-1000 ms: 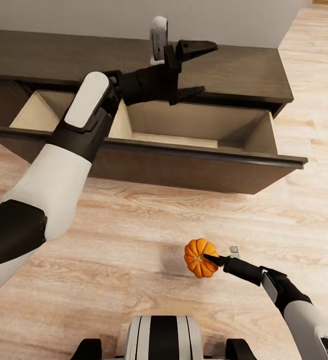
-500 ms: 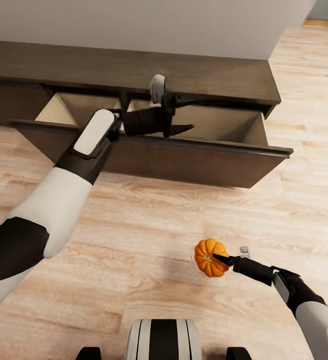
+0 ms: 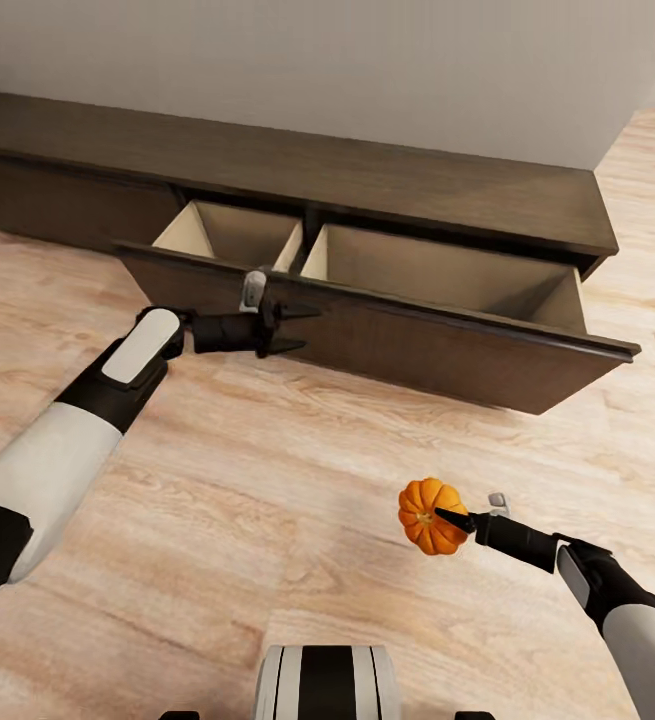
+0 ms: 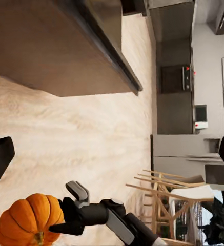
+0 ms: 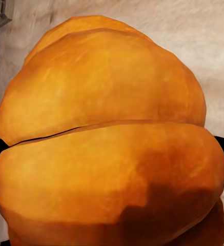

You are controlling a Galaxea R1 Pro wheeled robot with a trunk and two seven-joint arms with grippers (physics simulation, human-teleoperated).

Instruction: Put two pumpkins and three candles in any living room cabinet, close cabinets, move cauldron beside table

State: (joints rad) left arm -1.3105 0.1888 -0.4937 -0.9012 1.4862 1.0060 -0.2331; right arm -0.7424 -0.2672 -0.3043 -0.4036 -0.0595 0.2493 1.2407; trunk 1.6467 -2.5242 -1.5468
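The small, squat, ribbed orange pumpkin (image 3: 429,514) sits near and to the right, above the pale wooden plank floor (image 3: 267,520); the black right gripper (image 3: 445,518) is clamped on it, one thin finger lying across its top by the brownish stem spot; in the right wrist view the orange ribs (image 5: 112,138) bulge close before the lens, with a dark finger edge at either side; in the left wrist view the same pumpkin (image 4: 31,219) shows pinched at the tip of the right gripper (image 4: 58,225).

Farther off, against the grey wall (image 3: 367,70), stands the long, low dark-brown wooden cabinet (image 3: 367,180); its wide drawer (image 3: 447,345) is pulled out toward the near side, showing two pale beige compartments split by a divider, the left one smaller than the right; I see nothing lying in either.

The black left gripper (image 3: 292,328) hangs just in front of the drawer's dark front panel, toward its left end, its two fingers spread apart and holding nothing; whether they touch the panel I cannot tell; the white and black left arm (image 3: 77,420) reaches in from the near left.
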